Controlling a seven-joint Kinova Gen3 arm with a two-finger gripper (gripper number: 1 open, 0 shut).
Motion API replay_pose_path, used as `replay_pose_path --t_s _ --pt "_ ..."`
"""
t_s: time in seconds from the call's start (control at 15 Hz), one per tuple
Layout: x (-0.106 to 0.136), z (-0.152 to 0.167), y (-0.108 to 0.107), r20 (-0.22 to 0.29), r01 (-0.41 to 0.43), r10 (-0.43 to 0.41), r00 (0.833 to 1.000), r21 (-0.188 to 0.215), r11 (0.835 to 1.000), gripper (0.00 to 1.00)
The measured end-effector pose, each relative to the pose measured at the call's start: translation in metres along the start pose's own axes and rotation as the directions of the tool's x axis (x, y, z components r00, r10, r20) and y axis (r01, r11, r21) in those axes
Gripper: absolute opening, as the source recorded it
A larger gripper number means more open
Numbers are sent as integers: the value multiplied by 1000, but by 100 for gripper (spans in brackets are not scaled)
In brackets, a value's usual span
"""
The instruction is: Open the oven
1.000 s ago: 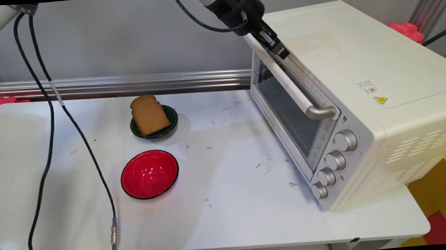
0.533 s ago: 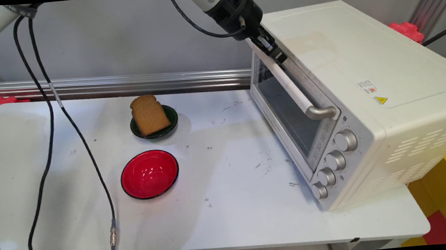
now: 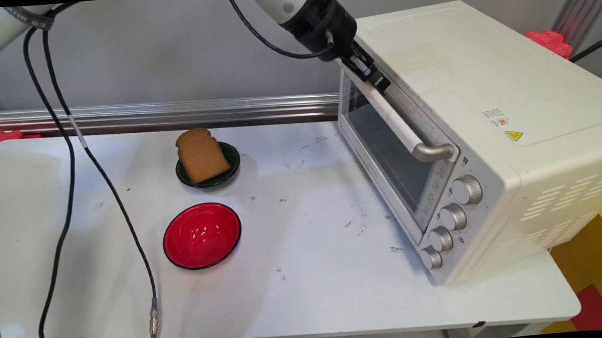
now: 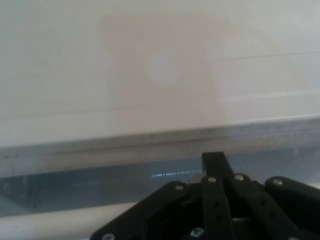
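Note:
A cream toaster oven (image 3: 485, 71) stands on the right of the white table (image 3: 314, 284), its glass door closed. My gripper (image 3: 372, 73) is shut and empty, its tips against the far end of the door's white handle (image 3: 401, 127), near the oven's top front edge. In the hand view the shut gripper (image 4: 215, 160) points just past the handle (image 4: 45, 220) at the door's upper edge. The oven's top (image 4: 160, 65) fills the view above, and the door glass (image 4: 75, 182) lies below.
A slice of brown bread (image 3: 202, 154) leans in a small dark green dish (image 3: 232, 160) left of the oven. A red bowl (image 3: 202, 235) sits in front of it. Black cables (image 3: 61, 154) hang over the table's left side. Knobs (image 3: 466, 189) line the oven's near front.
The gripper moved a little down and left at the handle's far end, then came down and right again. The oven door stays closed; nothing else moved.

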Motion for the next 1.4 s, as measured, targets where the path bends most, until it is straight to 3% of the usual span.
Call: replay_pose_path --t_s 0.6,1.4 --pt "-13 3 -1 19 -3 3 1000 -4 1000 0" --pt "-59 -16 7 110 24 -22 994 -16 1000 0"
